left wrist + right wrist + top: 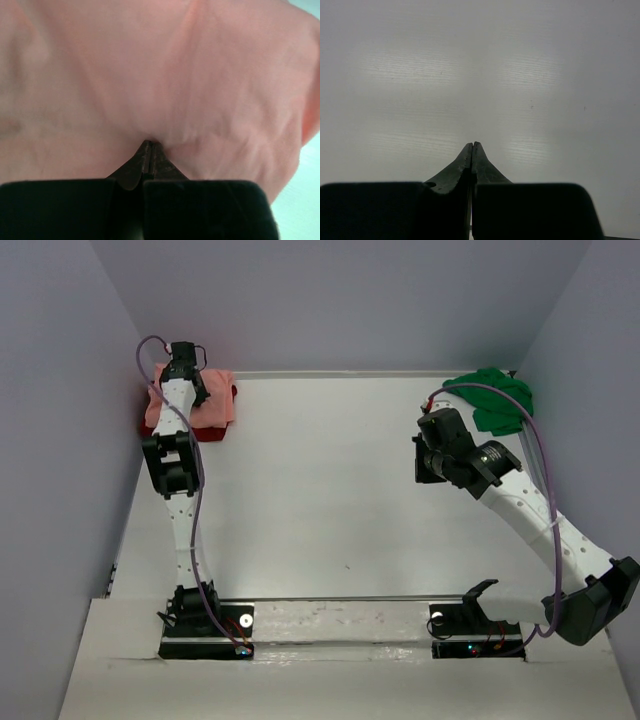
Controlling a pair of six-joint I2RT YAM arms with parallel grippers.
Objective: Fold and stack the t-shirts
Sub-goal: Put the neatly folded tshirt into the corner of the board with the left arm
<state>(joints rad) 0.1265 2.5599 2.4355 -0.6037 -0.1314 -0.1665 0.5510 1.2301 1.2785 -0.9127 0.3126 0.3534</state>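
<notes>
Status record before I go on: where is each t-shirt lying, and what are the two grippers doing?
salmon-pink cloth t-shirt: far-left corner, top of the pile
dark red cloth t-shirt: under the pink one, edges showing
bright green cloth t-shirt: far-right corner, bunched, apart from the others
left gripper: shut, tips against the pink cloth; a pinch cannot be told
right gripper: shut, empty, over the bare white table
</notes>
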